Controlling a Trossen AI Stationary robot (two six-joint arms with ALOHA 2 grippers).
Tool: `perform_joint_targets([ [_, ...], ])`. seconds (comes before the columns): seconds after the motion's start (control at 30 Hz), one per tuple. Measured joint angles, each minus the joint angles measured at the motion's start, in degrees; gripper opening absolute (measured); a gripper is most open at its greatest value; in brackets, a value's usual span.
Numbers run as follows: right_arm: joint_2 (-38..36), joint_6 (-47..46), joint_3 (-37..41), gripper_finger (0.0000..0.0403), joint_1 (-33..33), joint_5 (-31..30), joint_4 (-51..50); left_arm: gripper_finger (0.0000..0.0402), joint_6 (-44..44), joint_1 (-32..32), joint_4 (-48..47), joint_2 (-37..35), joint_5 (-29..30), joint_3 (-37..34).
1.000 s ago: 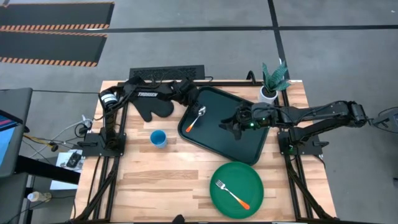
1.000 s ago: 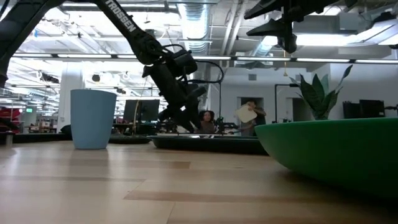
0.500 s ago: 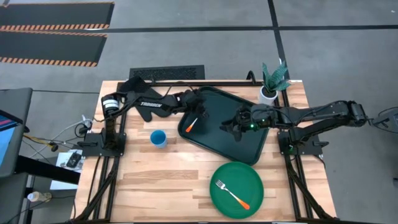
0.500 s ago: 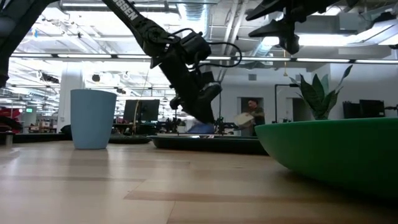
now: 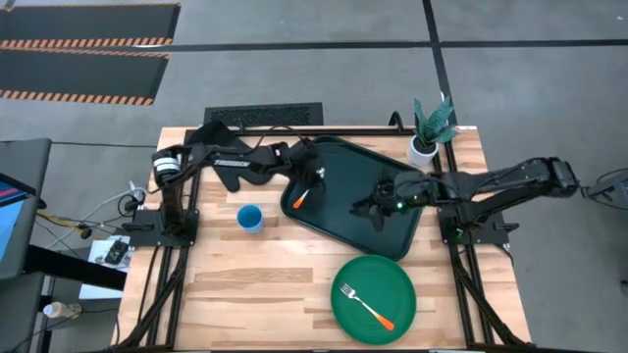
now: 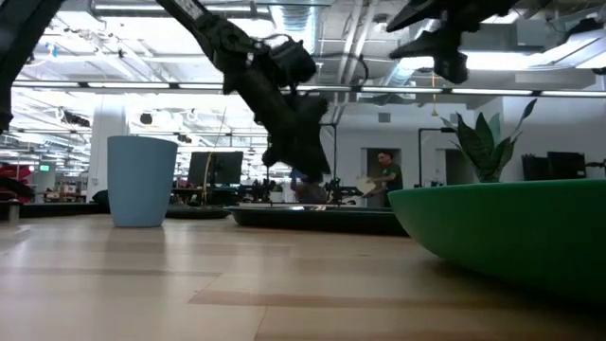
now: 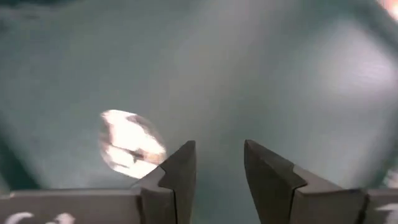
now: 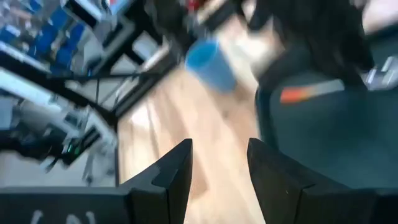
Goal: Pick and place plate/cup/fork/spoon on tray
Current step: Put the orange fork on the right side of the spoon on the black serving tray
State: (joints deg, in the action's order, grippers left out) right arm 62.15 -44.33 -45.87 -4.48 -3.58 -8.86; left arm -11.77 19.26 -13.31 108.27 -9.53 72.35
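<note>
The dark tray (image 5: 392,230) lies at the table's far right. The spoon lies in the tray's left part, orange handle (image 5: 299,199) toward the near edge. Its silver bowl (image 7: 132,140) shows beside one finger of my left gripper (image 5: 316,176), not between the fingers. That gripper is open (image 7: 219,162) and hovers low over the tray, pointing down. My right gripper (image 5: 369,208) is open (image 8: 219,162) and empty, high above the tray's middle. The green plate (image 5: 373,299) rests on the table near the front edge. The fork (image 5: 368,306) lies on it. The blue cup (image 5: 249,218) stands left of the tray.
A black oven mitt (image 5: 234,175) lies left of the tray's far corner, partly under my left arm. A white pot with a green plant (image 5: 429,132) stands at the table's far right corner. Bare wood (image 5: 275,284) shows between cup and plate.
My left gripper has gone from the tray's far left corner toward the table's right and near edges, over the spoon's bowl, and has risen a little. My right gripper has shifted a little toward the near edge. The spoon, plate, fork and cup lie as before.
</note>
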Motion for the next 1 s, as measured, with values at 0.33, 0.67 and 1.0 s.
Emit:
perform_joint_targets([
  [0.33, 7.9, -20.5, -0.1, 0.0172, -19.6, 2.3, -2.6, 0.0119, 3.3, -0.4, -11.2, -17.3, 0.8, 0.0],
  [0.67, 27.6, -33.9, -8.4, 0.015, -29.4, 6.4, 3.5, 0.0119, 5.2, -0.5, -13.3, -31.9, 6.9, 0.1],
  [1.0, 39.0, -25.7, -24.3, 0.0124, -26.5, 13.8, -24.3, 0.0119, 2.2, -0.5, -20.2, -36.1, 7.2, 0.0],
])
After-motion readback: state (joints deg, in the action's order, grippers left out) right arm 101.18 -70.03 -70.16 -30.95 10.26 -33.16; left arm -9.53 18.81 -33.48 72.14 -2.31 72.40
